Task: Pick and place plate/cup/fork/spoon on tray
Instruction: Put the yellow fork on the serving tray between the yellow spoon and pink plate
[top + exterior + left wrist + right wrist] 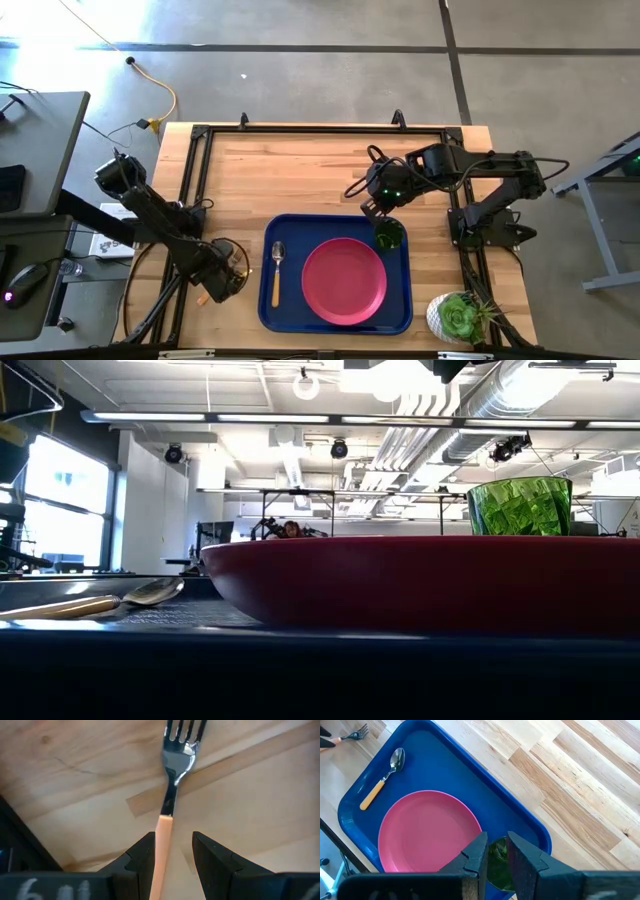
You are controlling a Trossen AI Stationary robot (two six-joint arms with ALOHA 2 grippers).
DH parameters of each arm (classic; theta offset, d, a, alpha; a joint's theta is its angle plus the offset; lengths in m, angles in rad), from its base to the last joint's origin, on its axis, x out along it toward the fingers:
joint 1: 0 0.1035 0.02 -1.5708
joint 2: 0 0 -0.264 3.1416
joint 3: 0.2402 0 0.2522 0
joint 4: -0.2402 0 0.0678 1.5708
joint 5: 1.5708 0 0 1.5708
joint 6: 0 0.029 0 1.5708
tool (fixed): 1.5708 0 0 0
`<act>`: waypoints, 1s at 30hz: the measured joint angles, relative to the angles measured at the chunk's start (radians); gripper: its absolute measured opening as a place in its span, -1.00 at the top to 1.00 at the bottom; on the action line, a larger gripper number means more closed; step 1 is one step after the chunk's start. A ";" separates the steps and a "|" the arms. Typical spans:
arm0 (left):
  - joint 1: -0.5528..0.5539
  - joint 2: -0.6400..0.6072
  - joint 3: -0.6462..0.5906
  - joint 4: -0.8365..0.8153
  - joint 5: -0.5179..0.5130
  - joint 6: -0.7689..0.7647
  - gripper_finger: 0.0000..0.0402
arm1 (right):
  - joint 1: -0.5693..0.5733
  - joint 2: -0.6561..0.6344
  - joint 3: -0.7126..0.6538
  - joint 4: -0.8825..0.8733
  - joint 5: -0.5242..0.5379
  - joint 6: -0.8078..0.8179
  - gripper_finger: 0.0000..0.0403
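Lying lengthwise between the left pincer's (172, 857) parted fingers, the fork (172, 780) points its tines away.

The place reads as a robotics lab in an industrial, open-plan building; the concrete floor (300, 80) carries dark seams and a yellow cable (160, 95); the butcher-block table (300, 170) wears a black metal frame (195, 150); a desk (40, 150) with a computer mouse (22, 285) stands beside it; overhead run exposed ducts (480, 405) and strip lights (330, 422) beside tall windows (65, 505).
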State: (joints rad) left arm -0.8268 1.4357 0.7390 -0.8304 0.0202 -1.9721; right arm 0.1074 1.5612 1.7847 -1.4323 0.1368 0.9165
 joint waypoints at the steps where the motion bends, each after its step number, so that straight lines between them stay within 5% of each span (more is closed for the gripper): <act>1: 0.000 0.000 -0.007 0.006 -0.001 -0.007 0.39 | 0.000 0.000 0.000 0.000 0.000 0.000 0.69; 12: 0.000 0.000 -0.083 0.081 0.002 -0.036 0.41 | 0.000 0.000 0.000 0.000 -0.001 0.000 0.69; 22: 0.000 -0.002 -0.101 0.133 -0.001 -0.060 0.85 | 0.000 0.000 0.000 0.000 0.001 0.000 0.69; 30: 0.000 -0.001 -0.098 0.135 -0.003 -0.133 0.84 | 0.000 0.000 0.000 0.000 0.005 0.004 0.69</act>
State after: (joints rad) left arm -0.8268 1.4345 0.6413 -0.6957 0.0169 -2.1053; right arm 0.1074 1.5612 1.7847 -1.4322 0.1417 0.9206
